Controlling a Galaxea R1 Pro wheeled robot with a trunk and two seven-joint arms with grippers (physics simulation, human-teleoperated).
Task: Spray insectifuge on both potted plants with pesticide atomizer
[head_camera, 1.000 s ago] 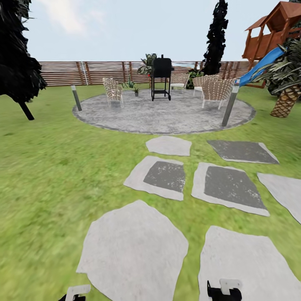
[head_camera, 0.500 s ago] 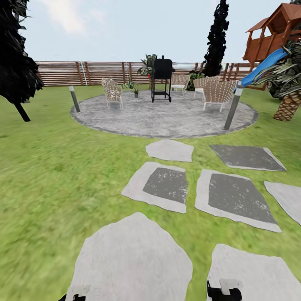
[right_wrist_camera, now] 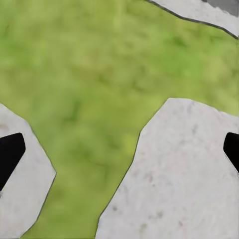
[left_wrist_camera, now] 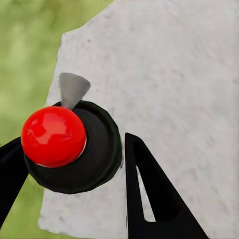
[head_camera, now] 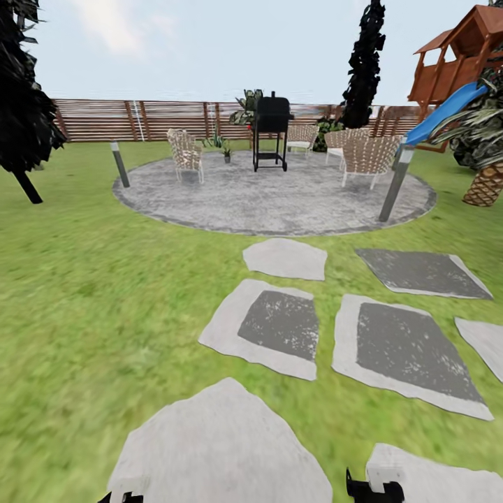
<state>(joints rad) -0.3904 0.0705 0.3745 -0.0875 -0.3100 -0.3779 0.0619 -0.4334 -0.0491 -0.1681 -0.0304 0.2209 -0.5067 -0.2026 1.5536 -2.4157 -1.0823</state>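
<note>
In the left wrist view, the pesticide atomizer (left_wrist_camera: pixel 74 149) is seen from above: a round dark body with a shiny red ball and a grey nozzle. My left gripper (left_wrist_camera: pixel 74 162) is shut on it, one black finger (left_wrist_camera: pixel 149 194) on each side, above a pale stepping slab (left_wrist_camera: pixel 169 74). My right gripper (right_wrist_camera: pixel 121 149) is open and holds nothing, over grass and slabs. Both grippers peek in at the head view's bottom edge, left gripper (head_camera: pixel 124 497) and right gripper (head_camera: pixel 374 485). One small potted plant (head_camera: pixel 227 151) stands far off at the back of the round patio (head_camera: pixel 279 199).
Stepping slabs (head_camera: pixel 279 325) cross the lawn toward the patio. On it stand a black grill (head_camera: pixel 271 133) and wicker chairs (head_camera: pixel 185 152). Grey bollard lamps (head_camera: pixel 120 164) flank the patio. A wooden fence (head_camera: pixel 140 120), dark trees, a palm (head_camera: pixel 485 178) and a play tower with a slide lie beyond.
The whole head view has shifted: slabs slid down and outward in the picture and the patio looks slightly nearer, so the camera has moved forward. Both grippers hold their places at the bottom edge.
</note>
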